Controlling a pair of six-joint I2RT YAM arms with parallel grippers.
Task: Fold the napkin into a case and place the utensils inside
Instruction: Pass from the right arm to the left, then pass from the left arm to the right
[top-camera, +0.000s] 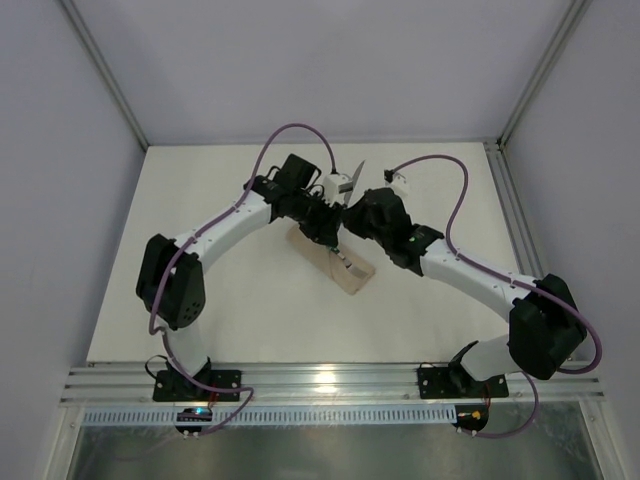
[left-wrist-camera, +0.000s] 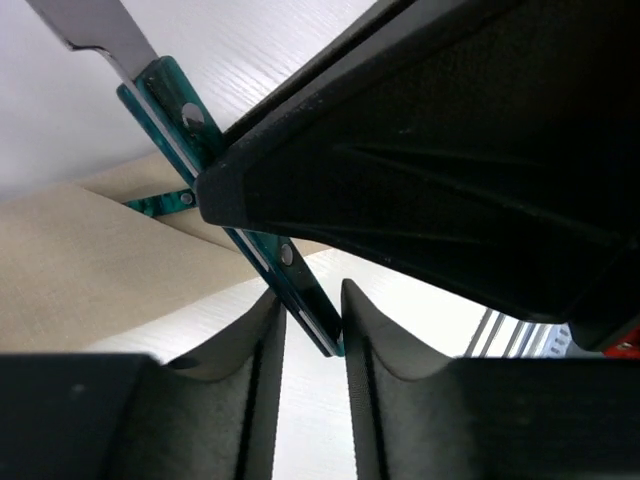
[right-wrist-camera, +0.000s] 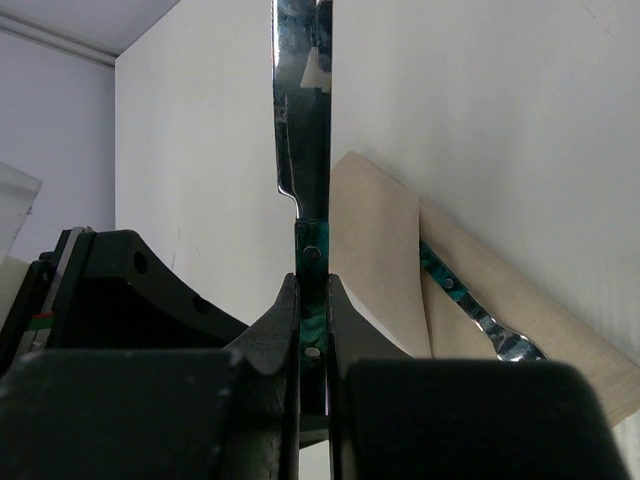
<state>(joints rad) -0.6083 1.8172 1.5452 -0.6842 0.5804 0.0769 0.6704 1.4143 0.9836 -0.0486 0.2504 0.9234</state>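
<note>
Knife-loading step: R claw clamped on knife handle mid-frame, L claw around its butt, can't tell if gripping; next needs sliding it into case beside fork, right of frame.

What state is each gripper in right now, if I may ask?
Left gripper: open, jaws astride the knife handle's end.
Right gripper: shut on the knife.

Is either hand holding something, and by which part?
The right hand grips the knife by its teal handle; whether the left hand holds it too cannot be told.
</note>
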